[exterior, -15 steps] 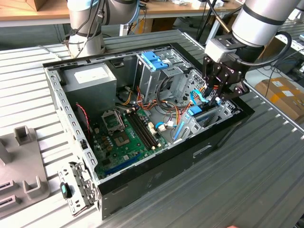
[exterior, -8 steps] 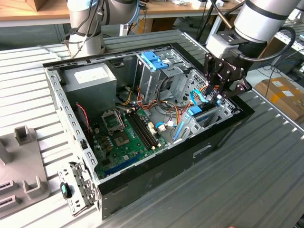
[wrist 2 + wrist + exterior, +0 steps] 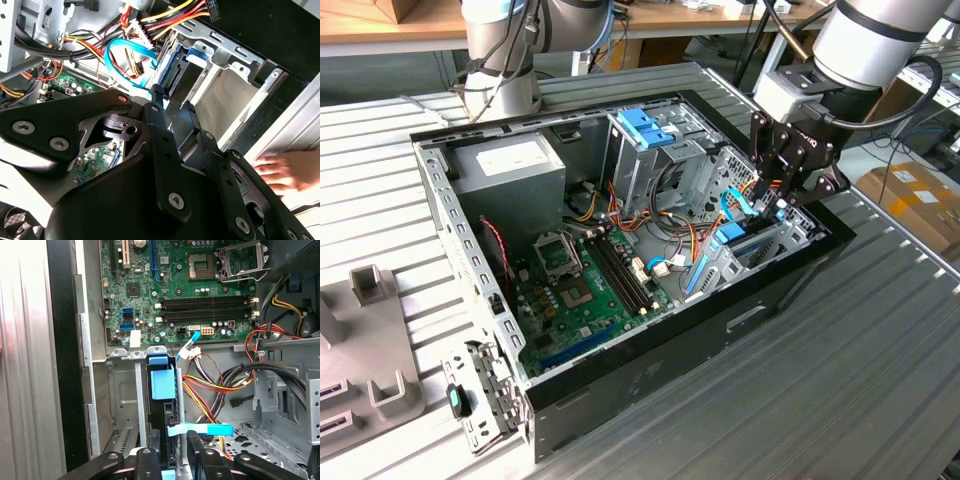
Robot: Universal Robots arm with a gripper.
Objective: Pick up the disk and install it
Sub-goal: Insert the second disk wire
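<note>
The disk (image 3: 162,385) stands on edge in the metal drive bay (image 3: 122,390) at the front corner of the open computer case (image 3: 650,370), a light-blue rail along its upper side. In the exterior view, at the view's right, the disk (image 3: 735,237) sits low in the bay under my gripper (image 3: 775,208). In both wrist views my black fingers flank it: the gripper (image 3: 170,450) is shut on the dark casing, and the disk (image 3: 174,75) runs on from between the fingers (image 3: 157,107). A flat blue data cable (image 3: 200,429) lies across the bay beside it.
Bundled red, yellow and black wires (image 3: 215,385) crowd the bay's open side. The motherboard (image 3: 585,285), a grey power supply (image 3: 510,165) and a drive cage with a blue latch (image 3: 645,125) fill the case. A person's hand (image 3: 285,170) rests outside the case wall. A grey fixture (image 3: 370,340) stands at the exterior view's left.
</note>
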